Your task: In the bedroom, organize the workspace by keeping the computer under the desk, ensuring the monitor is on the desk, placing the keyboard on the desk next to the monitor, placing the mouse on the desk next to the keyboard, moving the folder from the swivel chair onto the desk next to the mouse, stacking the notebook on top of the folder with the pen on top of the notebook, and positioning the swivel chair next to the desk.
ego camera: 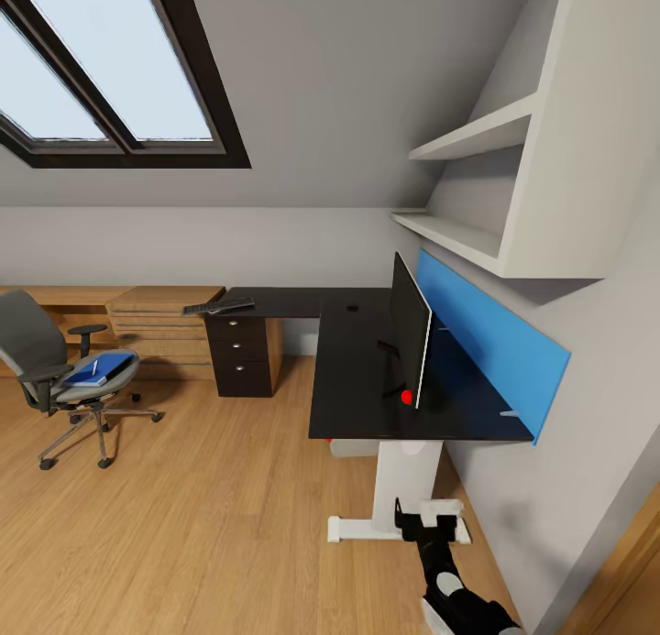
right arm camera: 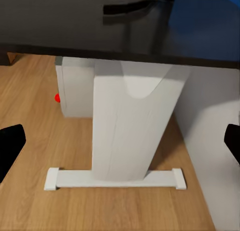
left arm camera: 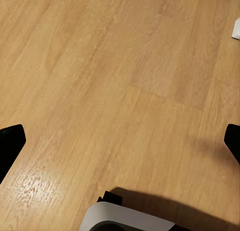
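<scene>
The black-topped desk [ego camera: 357, 369] stands against the right wall. On it the monitor [ego camera: 411, 335] stands edge-on before the blue panel. The keyboard [ego camera: 218, 306] lies at the desk's far left end. At the left the swivel chair [ego camera: 37, 351] holds the blue folder [ego camera: 108, 368] with a slim pale pen [ego camera: 94, 366] on it. The notebook and mouse are too small to tell. The white computer [right arm camera: 75, 93] sits under the desk. My right gripper [ego camera: 427, 520] [right arm camera: 120, 143] is open and low, facing the desk's white leg [right arm camera: 127, 126]. My left gripper [left arm camera: 120, 141] is open over bare floor.
A light wooden drawer cabinet [ego camera: 165, 328] and the black pedestal [ego camera: 243, 355] stand beyond the desk. White shelves [ego camera: 477, 136] hang above it. The grey wall [ego camera: 568, 488] is close on the right. Open wooden floor [ego camera: 183, 525] stretches left toward the chair.
</scene>
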### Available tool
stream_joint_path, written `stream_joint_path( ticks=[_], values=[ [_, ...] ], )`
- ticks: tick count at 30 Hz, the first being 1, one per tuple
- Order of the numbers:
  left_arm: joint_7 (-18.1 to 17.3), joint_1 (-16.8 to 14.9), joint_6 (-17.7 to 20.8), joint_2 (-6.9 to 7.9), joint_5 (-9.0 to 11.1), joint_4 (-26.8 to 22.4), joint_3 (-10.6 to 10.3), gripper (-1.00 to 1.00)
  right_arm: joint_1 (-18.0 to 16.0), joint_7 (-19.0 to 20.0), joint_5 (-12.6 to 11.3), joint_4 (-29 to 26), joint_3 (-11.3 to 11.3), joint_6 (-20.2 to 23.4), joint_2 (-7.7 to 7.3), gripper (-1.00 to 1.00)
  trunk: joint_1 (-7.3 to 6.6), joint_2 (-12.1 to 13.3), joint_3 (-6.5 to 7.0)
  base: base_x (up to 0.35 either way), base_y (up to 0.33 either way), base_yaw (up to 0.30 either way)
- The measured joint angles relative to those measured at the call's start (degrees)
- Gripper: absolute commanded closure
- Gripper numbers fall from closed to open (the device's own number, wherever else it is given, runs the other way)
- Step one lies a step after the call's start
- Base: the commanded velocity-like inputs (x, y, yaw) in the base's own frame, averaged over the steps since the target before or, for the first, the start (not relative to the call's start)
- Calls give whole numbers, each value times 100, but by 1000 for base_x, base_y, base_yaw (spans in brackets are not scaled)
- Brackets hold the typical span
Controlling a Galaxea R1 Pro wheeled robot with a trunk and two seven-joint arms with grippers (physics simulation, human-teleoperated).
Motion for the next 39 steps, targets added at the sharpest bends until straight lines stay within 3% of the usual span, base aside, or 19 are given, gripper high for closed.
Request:
stream_joint_path(
  ticks=[7, 13, 19, 28, 39],
  values=[
    [2, 1, -1, -8, 12, -2, 2, -100, -1, -180, -84, -1687, -417, 949, -553, -100, 0, 0, 0, 0, 0, 0],
    [3, 1, -3, -10, 14, -1, 3, -100, 0, -369, -61, -2787, -815, 1433, -801, -100, 0, 0, 0, 0, 0, 0],
    [2, 1, 1, -10, 14, -1, 3, -100, 0, -560, -12, -3641, -896, 1659, -867, -100, 0, 0, 0, 0, 0, 0],
    [-5, 0, 9, -17, 5, -1, 3, -100, 4, -1021, 760, -4542, -898, 1994, -917, -100, 0, 0, 0, 0, 0, 0],
    [-95, 1, -2, -20, -8, -2, -9, -100, 51, -969, 863, -5743, -823, 2835, -934, -100, 0, 0, 0, 0, 0, 0]
  ],
)
